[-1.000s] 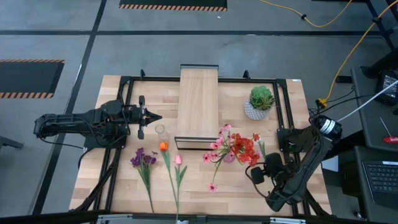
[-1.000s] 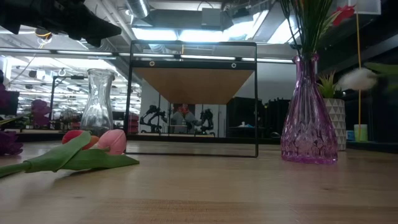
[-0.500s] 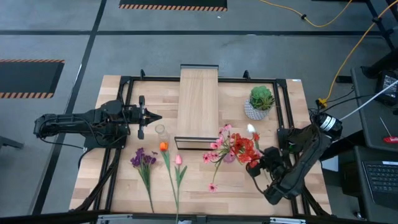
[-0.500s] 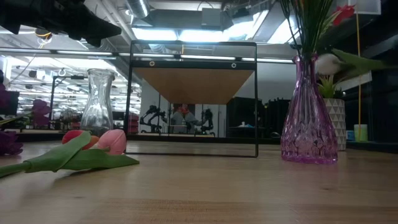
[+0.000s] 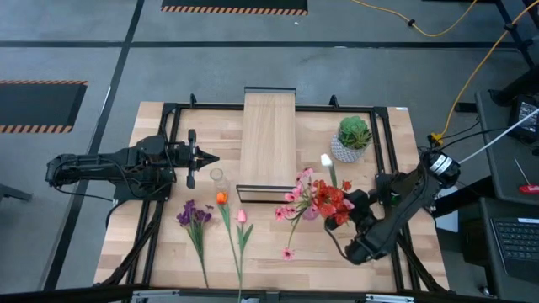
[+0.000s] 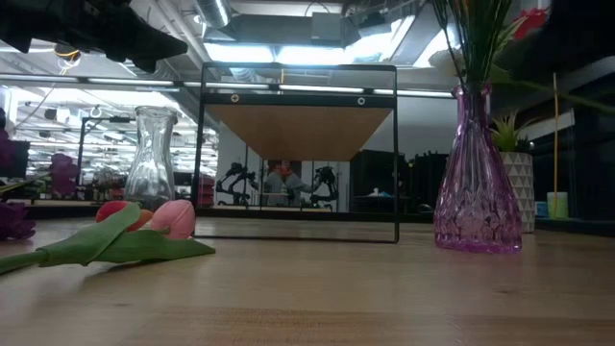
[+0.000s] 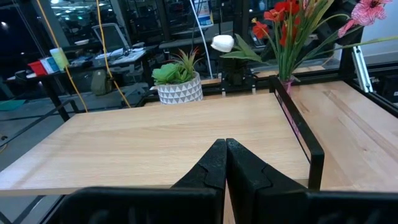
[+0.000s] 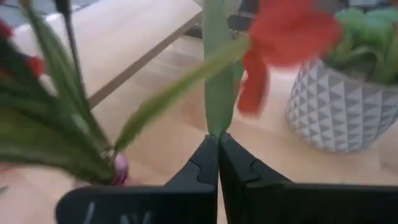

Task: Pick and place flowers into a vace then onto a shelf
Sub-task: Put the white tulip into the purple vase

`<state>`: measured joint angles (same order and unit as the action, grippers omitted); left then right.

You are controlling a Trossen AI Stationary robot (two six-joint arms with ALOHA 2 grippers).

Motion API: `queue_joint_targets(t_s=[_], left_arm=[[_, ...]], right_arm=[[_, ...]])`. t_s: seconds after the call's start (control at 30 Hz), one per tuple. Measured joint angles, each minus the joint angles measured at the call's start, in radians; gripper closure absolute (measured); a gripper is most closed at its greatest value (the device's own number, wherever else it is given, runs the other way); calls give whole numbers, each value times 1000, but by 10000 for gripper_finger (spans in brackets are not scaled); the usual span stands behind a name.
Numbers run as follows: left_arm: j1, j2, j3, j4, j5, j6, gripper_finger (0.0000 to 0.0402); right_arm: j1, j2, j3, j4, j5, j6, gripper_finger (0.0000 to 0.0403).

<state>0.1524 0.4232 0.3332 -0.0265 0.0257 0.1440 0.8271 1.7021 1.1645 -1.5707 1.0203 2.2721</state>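
We see a light butcher-block table (image 5: 168,252) on a grey concrete floor (image 5: 76,42) with black lines. The shelf (image 5: 269,139) stands at upper centre. Right of centre, the right gripper (image 5: 347,202) pinches the stem of a white bud flower (image 5: 326,160) beside the pink vase (image 6: 477,187) of red and pink blooms. The left gripper (image 5: 212,157), closed and empty, rests at centre left by a clear vase (image 5: 218,178). The purple cluster (image 5: 194,215), orange tulip (image 5: 221,199) and pink tulip (image 5: 241,216) lie along the lower edge.
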Motion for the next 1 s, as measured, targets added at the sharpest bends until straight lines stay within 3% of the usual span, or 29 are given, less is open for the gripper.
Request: queue_joint_targets(t_s=[0.4,0.53,0.7,1.0], left_arm=[[0,0,0,0,0,0,398],[0,0,0,0,0,0,398],[0,0,0,0,0,0,398],[0,0,0,0,0,0,398]], right_arm=[[-72,-142,62,1,56,-296,403],[-72,-208,65,-3,-27,-347,403],[-72,-266,65,-1,-54,-408,403],[-86,-284,65,0,-124,-485,403]])
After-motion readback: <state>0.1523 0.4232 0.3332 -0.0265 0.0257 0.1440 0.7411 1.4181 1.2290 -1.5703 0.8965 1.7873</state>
